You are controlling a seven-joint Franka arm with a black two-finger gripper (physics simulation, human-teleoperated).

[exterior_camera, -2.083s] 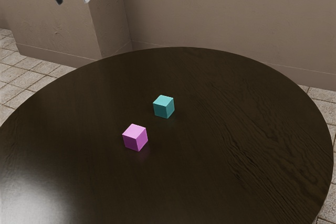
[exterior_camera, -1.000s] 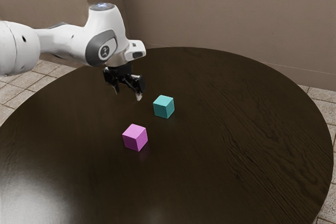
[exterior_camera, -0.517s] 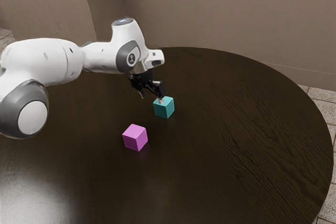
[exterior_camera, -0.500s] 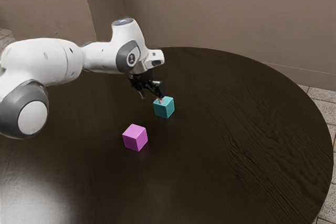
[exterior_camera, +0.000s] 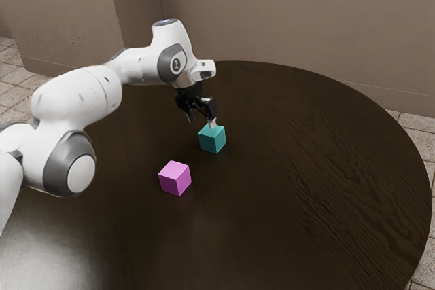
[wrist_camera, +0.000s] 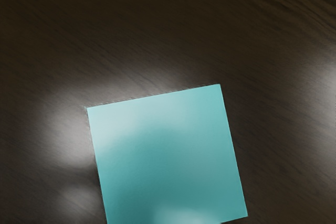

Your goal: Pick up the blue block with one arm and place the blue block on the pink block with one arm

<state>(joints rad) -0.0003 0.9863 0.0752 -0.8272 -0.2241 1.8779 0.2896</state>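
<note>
The gripper [exterior_camera: 200, 119] hangs just above the blue block [exterior_camera: 212, 138], fingers spread apart and gripping nothing. The block sits flat on the dark round table [exterior_camera: 326, 168] (its top face is directly under the hand [wrist_camera: 165, 156]), near the pink block [exterior_camera: 175, 178], not touching it.

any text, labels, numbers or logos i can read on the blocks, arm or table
None: no words, numbers or logos are readable in either view.
blue block: plain faces, no marking.
pink block: plain faces, no marking.
arm: white and grey shells, no label visible.
table: dark wood grain, no sign.
</note>
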